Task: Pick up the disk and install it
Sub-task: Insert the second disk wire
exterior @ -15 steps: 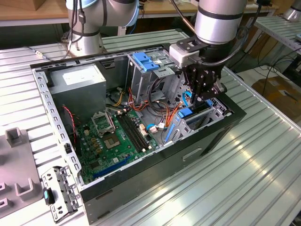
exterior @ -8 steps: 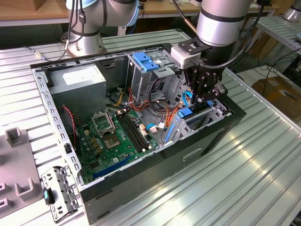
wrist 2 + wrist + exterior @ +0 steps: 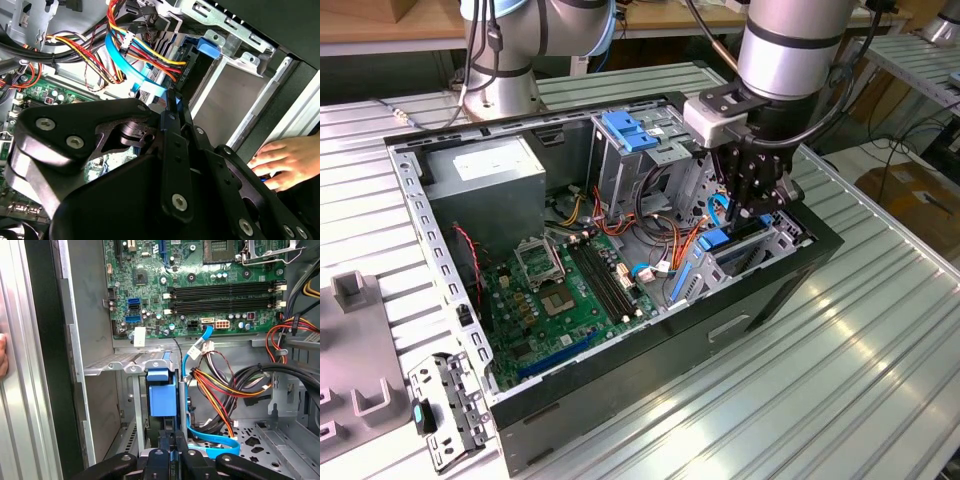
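The gripper sits right of centre in the exterior view, lowered into the open case over the drive bay at the case's near right corner. The disk stands on edge in that bay, partly seated. In the first wrist view its blue rail end shows at lower centre, directly beyond the fingertips. The fingers are pressed together on the disk's upper edge, so the disk lies straight below the tool, on its axis. The disk's long axis appears to run along the bay's slot, parallel to the case's front wall. A blue data cable and a bundle of power wires pass just beside the bay. A person's hand rests on the table top beside the case, at the right edge of the second wrist view.
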Motion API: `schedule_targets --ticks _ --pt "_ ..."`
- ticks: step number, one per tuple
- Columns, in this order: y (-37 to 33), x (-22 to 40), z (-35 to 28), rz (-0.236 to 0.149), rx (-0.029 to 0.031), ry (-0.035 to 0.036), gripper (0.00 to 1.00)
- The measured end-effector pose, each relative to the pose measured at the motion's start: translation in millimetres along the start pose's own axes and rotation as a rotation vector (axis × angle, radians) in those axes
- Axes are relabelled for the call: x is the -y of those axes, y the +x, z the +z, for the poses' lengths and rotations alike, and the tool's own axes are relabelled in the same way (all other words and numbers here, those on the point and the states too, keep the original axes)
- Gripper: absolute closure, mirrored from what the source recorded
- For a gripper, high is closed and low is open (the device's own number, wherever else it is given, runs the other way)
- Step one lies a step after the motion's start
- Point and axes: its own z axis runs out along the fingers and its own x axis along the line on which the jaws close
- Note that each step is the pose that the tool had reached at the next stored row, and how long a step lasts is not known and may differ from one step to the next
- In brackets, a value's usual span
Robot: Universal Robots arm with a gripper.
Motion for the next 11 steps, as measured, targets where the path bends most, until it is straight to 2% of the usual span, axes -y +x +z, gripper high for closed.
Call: schedule_targets --ticks 11 --pt "-0.1 0.9 0.4 0.0 0.0027 -0.0001 0.84"
